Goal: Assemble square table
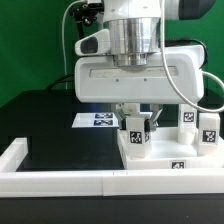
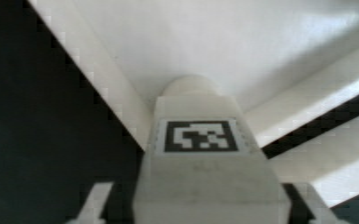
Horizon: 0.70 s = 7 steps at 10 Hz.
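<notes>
The square table's white slab [image 1: 165, 155] lies at the exterior view's right, with a tag on its front edge. My gripper [image 1: 136, 122] hangs over the slab's left end, shut on an upright white leg [image 1: 135, 134] with a tag on its face. In the wrist view this leg [image 2: 201, 130] fills the middle between my gripper [image 2: 201, 208], and the dark pads of both fingers [image 2: 101, 203] press against its sides. Two more tagged legs [image 1: 186, 118] [image 1: 208, 134] stand on the slab's right. Whether the held leg's foot touches the slab is hidden.
The marker board [image 1: 98, 120] lies flat on the black surface behind the slab's left end. A long white rail [image 1: 60, 175] borders the black surface along its front and left. A green wall stands behind.
</notes>
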Each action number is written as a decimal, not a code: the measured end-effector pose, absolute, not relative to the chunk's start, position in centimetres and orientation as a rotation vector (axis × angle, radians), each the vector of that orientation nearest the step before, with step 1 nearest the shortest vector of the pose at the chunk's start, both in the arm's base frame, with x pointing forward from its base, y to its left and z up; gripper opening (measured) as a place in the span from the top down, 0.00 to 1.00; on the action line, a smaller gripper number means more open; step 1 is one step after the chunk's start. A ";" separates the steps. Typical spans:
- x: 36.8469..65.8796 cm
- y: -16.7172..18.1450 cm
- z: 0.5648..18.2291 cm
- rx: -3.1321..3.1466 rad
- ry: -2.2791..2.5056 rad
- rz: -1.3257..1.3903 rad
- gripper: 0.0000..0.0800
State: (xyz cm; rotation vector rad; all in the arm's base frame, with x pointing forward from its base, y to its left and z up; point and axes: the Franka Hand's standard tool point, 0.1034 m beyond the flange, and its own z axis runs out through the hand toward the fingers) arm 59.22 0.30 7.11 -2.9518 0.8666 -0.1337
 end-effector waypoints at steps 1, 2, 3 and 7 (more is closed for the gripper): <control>59.1 0.4 7.1 -2.902 1.016 -0.127 0.64; 59.0 0.3 7.0 -2.849 1.141 -0.120 0.64; 59.0 0.2 7.0 -2.758 1.312 -0.108 0.64; 58.9 0.4 6.9 -2.383 1.878 -0.063 0.64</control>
